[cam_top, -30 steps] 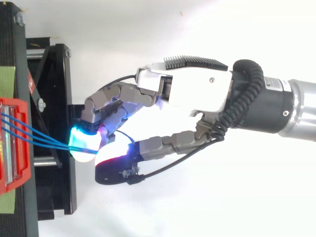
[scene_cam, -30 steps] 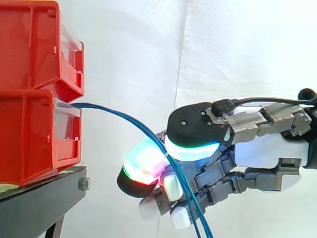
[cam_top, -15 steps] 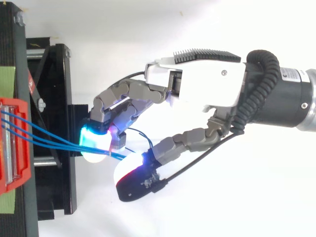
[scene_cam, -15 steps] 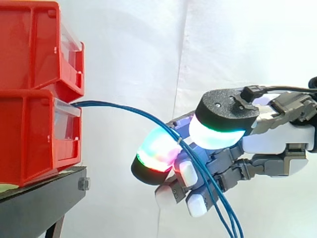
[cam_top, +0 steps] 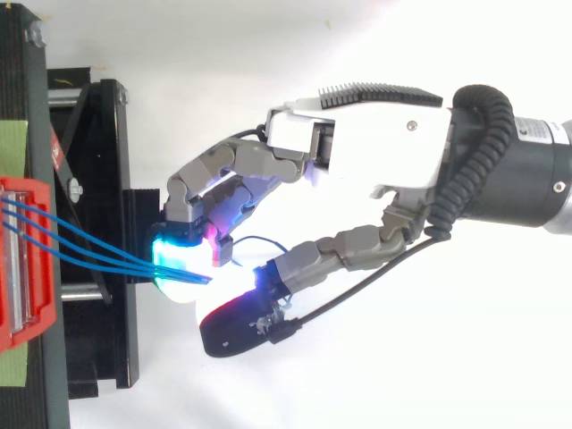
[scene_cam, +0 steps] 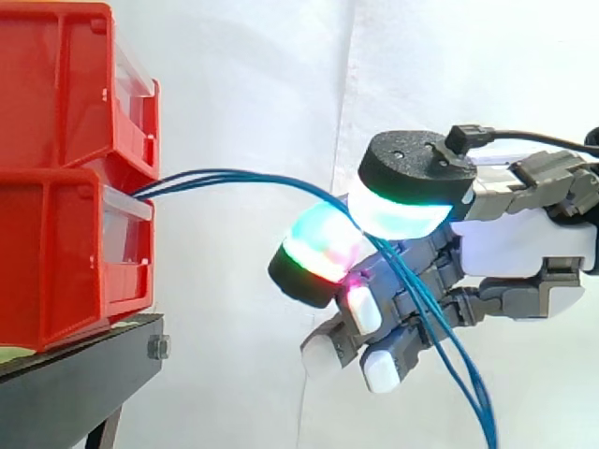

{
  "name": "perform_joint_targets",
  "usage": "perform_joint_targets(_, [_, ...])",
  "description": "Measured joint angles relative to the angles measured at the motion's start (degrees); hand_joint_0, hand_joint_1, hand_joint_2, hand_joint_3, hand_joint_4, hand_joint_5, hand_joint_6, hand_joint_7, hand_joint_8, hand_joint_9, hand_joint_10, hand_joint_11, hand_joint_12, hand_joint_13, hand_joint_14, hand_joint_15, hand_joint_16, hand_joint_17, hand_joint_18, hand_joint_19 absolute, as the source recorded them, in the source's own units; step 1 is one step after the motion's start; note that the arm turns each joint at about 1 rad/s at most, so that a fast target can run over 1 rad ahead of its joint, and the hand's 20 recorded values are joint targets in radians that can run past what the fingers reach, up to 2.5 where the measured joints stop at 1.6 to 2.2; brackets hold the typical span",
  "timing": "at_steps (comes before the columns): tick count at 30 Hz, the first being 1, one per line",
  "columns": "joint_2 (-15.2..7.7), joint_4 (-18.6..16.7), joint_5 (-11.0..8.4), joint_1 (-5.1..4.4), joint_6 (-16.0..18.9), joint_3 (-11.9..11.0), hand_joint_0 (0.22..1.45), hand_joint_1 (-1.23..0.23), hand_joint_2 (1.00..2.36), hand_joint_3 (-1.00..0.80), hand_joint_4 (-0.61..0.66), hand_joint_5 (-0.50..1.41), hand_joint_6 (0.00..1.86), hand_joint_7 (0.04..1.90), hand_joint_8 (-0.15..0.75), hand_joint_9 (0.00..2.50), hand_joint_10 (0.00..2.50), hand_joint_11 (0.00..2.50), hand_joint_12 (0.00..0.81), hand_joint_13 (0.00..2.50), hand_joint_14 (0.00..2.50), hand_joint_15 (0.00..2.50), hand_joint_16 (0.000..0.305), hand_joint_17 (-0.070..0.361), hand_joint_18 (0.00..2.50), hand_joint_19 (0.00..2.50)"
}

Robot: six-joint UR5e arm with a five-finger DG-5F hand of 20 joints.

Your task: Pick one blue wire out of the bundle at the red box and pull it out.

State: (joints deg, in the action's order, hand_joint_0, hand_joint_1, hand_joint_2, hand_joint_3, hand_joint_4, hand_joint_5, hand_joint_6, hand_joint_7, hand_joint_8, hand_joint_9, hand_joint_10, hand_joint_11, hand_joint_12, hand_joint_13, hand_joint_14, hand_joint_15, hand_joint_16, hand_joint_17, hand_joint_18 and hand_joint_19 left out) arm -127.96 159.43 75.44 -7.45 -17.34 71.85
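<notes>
**Entry: robot hand closed on blue wires, out in front of the lower red box**

Side view. Landmark: the lower red box, which sits on a black stand and carries a second red bin on top of it. White curtain behind.
- Blue wires: they leave the box's front opening at its top edge and arch away from it to the right. From there they pass into the robot hand and hang down beyond it, well clear of the box.
- Robot hand: to the right of the box and apart from it, at about the level of the box's upper half. Its fingers are curled. The wires are nipped between a green-and-red glowing finger pad and the cyan-green thumb pad above it. How many strands are caught cannot be told.

Top view. Landmark as above, at the left edge.
- Blue wires: three strands run out of the box across the black stand and converge away from the box at a cyan-glowing fingertip.
- Robot hand: beyond the stand's outer edge as seen from the box, fingers bent toward the box. The thumb is folded in beneath the fingertip, closing on the wires.
</notes>
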Motion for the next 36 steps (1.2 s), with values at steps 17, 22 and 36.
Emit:
perform_joint_targets(17, [0.3,0.4,0.21,-0.1,-0.1,0.0,0.68,-0.87,1.0,-0.5,0.23,-0.19,0.93,1.0,0.361,0.88,0.02,0.76,0.448,0.78,0.01,0.34,0.056,0.126,0.85,0.4])
perform_joint_targets(22, [0.3,0.5,0.23,-0.06,-0.1,0.0,0.56,-0.67,1.0,-0.5,0.22,-0.16,0.9,1.02,0.38,0.93,0.02,0.74,0.459,0.78,0.01,0.36,0.058,0.13,0.83,0.47])
perform_joint_targets(36, [0.3,1.2,0.24,-0.02,-0.1,0.0,0.63,-0.8,1.02,-0.14,0.15,-0.17,0.92,1.24,0.383,0.91,0.02,0.75,0.458,0.77,0.01,0.37,0.057,0.128,0.82,0.48])
